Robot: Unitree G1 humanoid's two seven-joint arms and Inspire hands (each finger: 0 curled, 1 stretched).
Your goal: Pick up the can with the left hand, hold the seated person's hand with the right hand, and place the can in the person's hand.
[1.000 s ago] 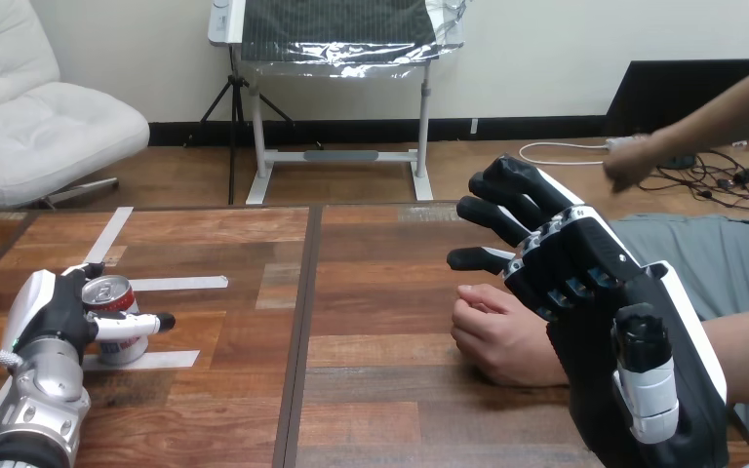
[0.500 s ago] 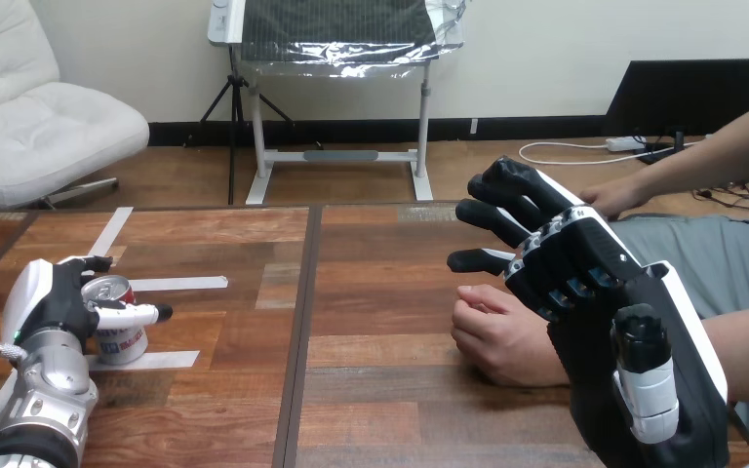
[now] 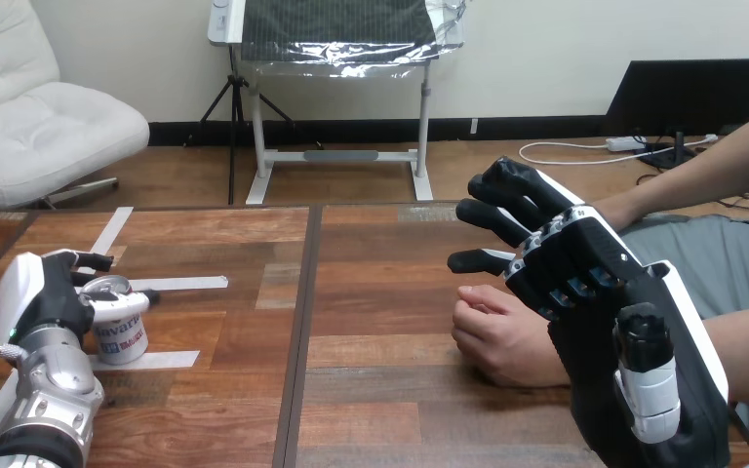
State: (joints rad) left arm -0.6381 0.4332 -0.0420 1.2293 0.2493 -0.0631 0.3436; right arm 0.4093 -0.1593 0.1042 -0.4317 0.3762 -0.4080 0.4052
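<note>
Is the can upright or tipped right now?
Upright: the can stands on its base on the table, top up, left hand curled round it.

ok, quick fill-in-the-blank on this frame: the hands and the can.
1. The left hand has its fingers curled round the ___.
2. The person's hand rests on the wooden ___.
3. The right hand stands raised beside the person's hand with its fingers ___, not curled round it.
Missing words: can; table; open.
</note>
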